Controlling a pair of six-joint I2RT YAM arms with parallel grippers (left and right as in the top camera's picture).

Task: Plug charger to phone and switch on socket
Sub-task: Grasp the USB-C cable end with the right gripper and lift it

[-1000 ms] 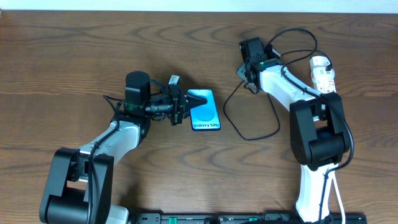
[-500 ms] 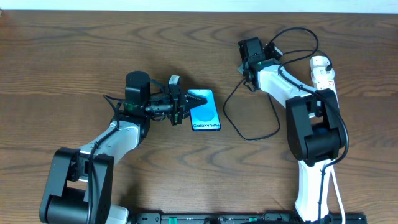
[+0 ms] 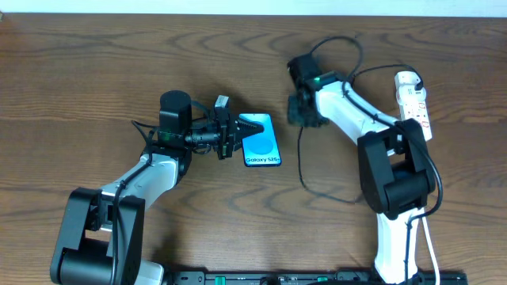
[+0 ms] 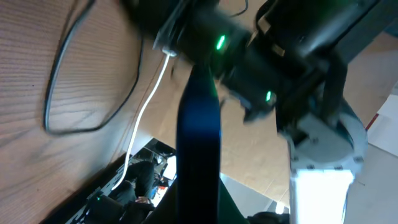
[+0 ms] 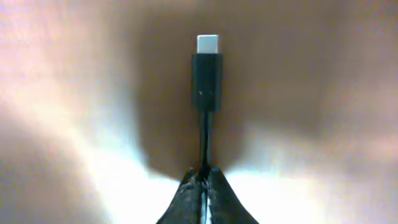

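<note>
Our right claw, pinching the charger behind its USB-C tip, has swung nearer the phone our left claw clamps, so insertion looks next.

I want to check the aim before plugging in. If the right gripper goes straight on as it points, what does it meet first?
Probably the table: past the charger plug held in its fingers, the right wrist view shows only blurred wood.

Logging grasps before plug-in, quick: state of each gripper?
Left gripper: closed on the phone at its edge.
Right gripper: closed on the charger, just behind its plug.
</note>
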